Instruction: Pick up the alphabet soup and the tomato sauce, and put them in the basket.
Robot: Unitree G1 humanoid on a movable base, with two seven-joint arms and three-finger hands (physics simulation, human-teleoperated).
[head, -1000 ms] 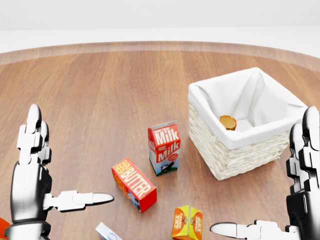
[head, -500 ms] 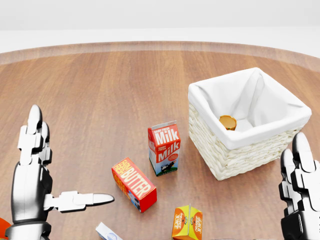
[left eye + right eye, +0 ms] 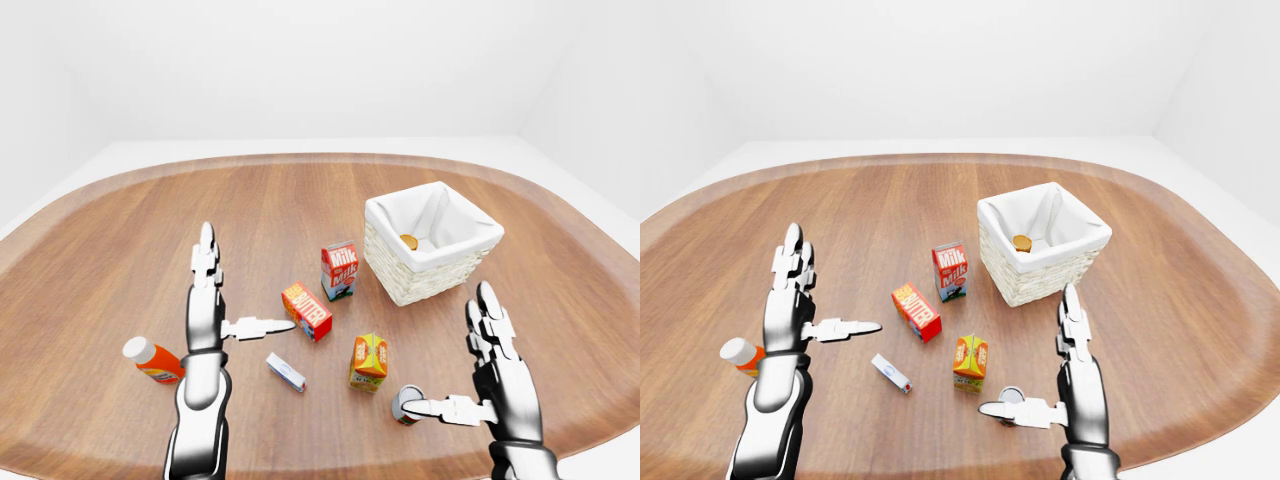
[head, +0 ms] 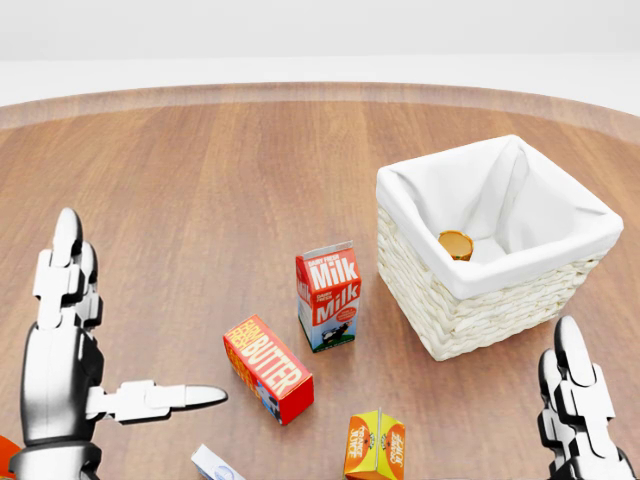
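Silver-topped and lying low on the wooden worktop, a small can is sitting right at the thumb of my right robot hand in the left-eye view; I am judging it to be the second of my two cans, though I cannot read its label well enough to say which. I am keeping that hand spread wide, fingers up and thumb out towards the can, holding nothing. My left robot hand is likewise standing open and empty, thumb pointing at the butter box. Just beside the can an orange juice carton is standing, with a small white packet and a red-and-white bottle lying off to the left. Further up, the milk carton is standing upright near the basket. The white-lined wicker basket is holding one thing that I can make out, an orange-topped can resting against the cloth. So I am reckoning the job half done: one can is in, one is waiting to be grasped and carried over.
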